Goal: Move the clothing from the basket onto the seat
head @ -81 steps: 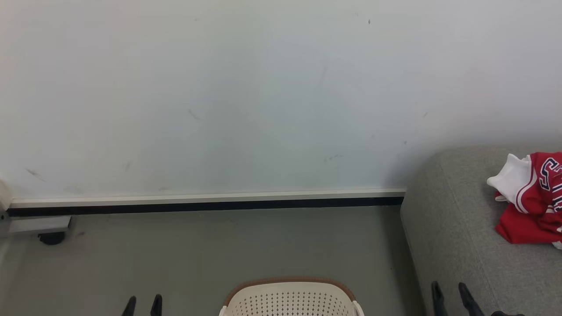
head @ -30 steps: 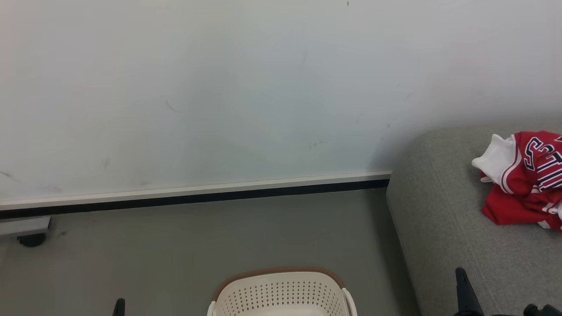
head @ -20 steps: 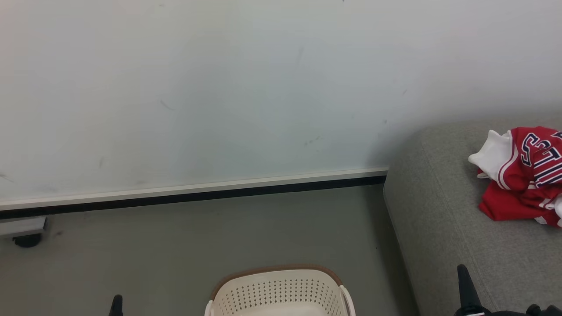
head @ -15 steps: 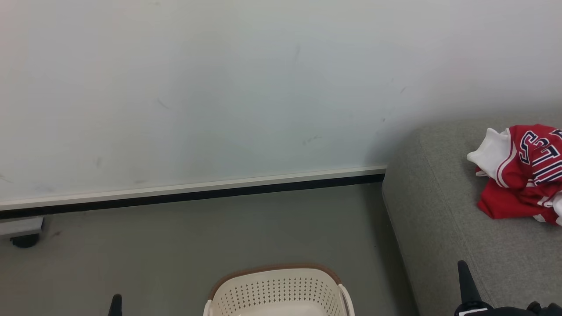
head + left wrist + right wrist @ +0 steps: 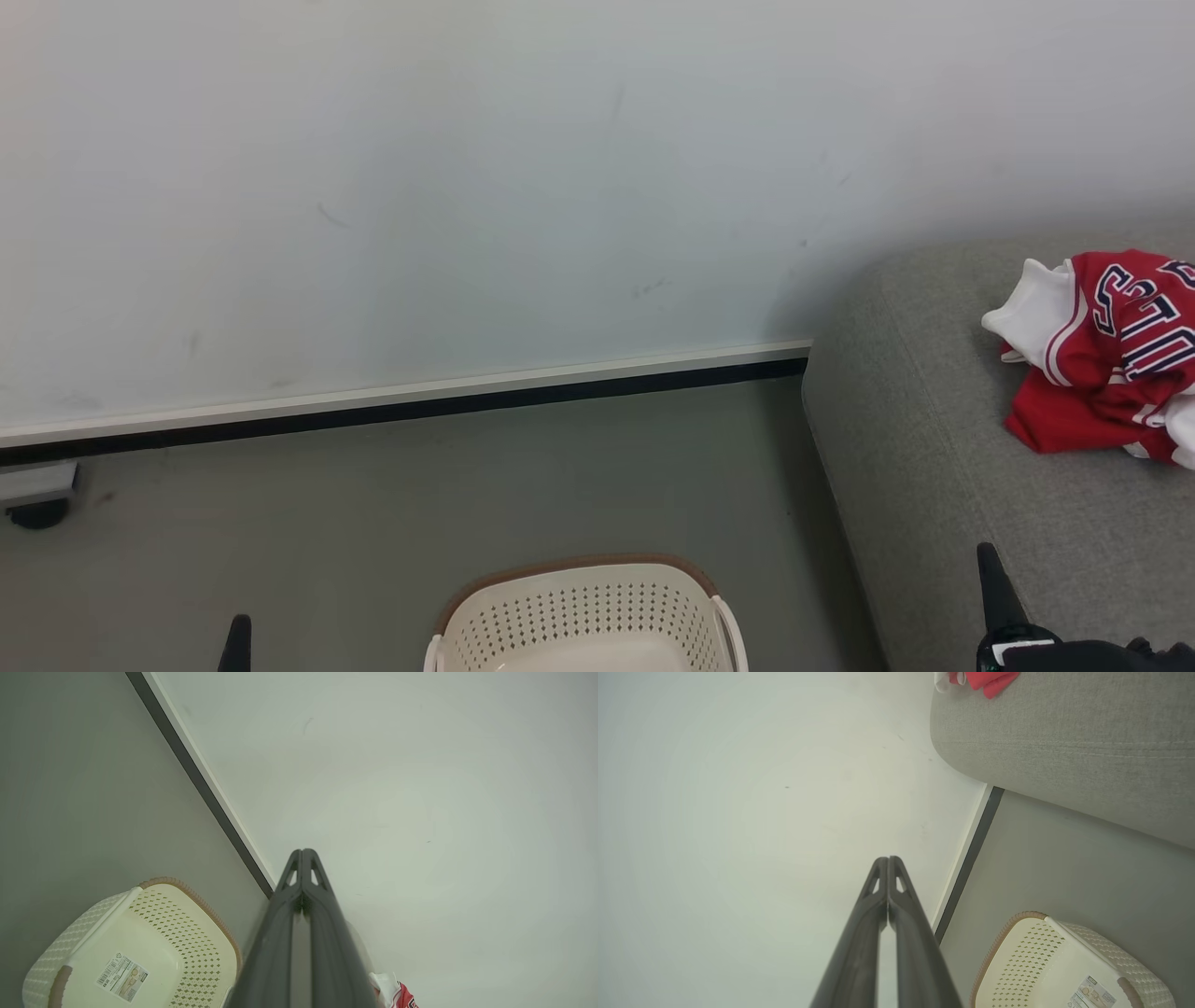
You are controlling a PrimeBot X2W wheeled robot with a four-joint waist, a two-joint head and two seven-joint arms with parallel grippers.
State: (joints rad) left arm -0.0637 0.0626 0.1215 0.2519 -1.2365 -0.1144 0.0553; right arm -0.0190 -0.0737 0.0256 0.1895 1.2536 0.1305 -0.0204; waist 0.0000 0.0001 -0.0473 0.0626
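The left gripper (image 5: pixel 302 851) has its two dark fingers pressed together along their whole length, nothing between them, tips pointing at the pale wall (image 5: pixel 420 788). The right gripper (image 5: pixel 887 859) is the same: jaws closed tip to tip on nothing, aimed at the same wall. The basket (image 5: pixel 579 611) sits on the grey floor (image 5: pixel 420 523) between the two grippers, nearer than their tips. In the left wrist view it lies down and to the left of the closed fingers, apart from them, and in the right wrist view down and to the right. Both wrist views show its smooth cream bottom with a printed label (image 5: pixel 122 971) stuck to it. The clothing (image 5: pixel 1102 373) lies in a crumpled red-and-white heap on top of the seat (image 5: pixel 943 467), ahead of the right gripper's tips and further out to the right, well apart from both jaws. Navy, white-outlined letters face up on it. In the right wrist view the seat's rounded grey edge crosses above and to the right of the fingers, with the red cloth at the top edge beyond it. A dark skirting board (image 5: pixel 420 411) runs along the foot of the wall beyond the basket, meeting the seat's left side. A black caster (image 5: pixel 35 513) stands by the wall, far out past the left gripper.
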